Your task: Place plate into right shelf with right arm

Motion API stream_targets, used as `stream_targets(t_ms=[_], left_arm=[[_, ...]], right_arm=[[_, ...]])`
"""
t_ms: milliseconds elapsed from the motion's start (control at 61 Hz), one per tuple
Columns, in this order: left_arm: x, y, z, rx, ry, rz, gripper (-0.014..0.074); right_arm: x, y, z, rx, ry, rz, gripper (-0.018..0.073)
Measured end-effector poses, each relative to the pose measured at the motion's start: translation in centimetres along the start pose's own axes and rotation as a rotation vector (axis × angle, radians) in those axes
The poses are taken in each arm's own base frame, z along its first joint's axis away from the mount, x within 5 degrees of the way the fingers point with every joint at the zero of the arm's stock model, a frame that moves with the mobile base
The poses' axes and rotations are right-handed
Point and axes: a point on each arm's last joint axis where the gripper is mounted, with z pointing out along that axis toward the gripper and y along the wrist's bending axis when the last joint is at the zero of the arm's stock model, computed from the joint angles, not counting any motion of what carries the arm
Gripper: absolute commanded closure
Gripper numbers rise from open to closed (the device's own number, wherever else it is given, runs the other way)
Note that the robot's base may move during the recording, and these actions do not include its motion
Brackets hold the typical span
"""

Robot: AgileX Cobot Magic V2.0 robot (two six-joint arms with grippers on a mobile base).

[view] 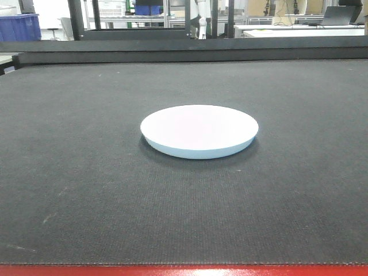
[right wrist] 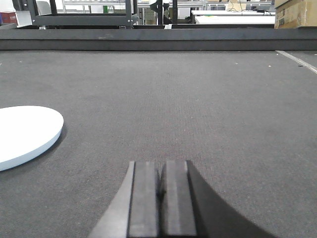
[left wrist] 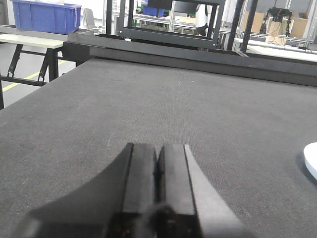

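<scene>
The white round plate (view: 199, 130) lies flat in the middle of the dark mat (view: 86, 172). In the right wrist view the plate (right wrist: 22, 134) sits at the left edge, to the left of and ahead of my right gripper (right wrist: 160, 166), which is shut with nothing in it, low over the mat. A sliver of the plate (left wrist: 312, 159) shows at the right edge of the left wrist view, well to the right of my left gripper (left wrist: 158, 148), also shut and holding nothing. The right shelf is out of view. Neither gripper appears in the front view.
A raised dark ledge (view: 190, 50) runs along the far side of the mat. A red edge (view: 184, 271) borders its near side. Blue bins (left wrist: 45, 16) sit on a side table at far left. Black rack frames (view: 132, 23) and a cardboard box (right wrist: 295, 12) stand behind.
</scene>
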Motion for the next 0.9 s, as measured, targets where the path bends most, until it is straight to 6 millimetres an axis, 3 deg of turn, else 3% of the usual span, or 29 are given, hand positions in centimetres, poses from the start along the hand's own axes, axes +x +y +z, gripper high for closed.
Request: stream_targets(t_ms=[902], left_arm=[[0.0,0.0,0.0,0.0,0.0,0.0,0.0643]], right_arm=[[-0.18,0.0,0.0,0.0,-0.019,0.0,0.0505]])
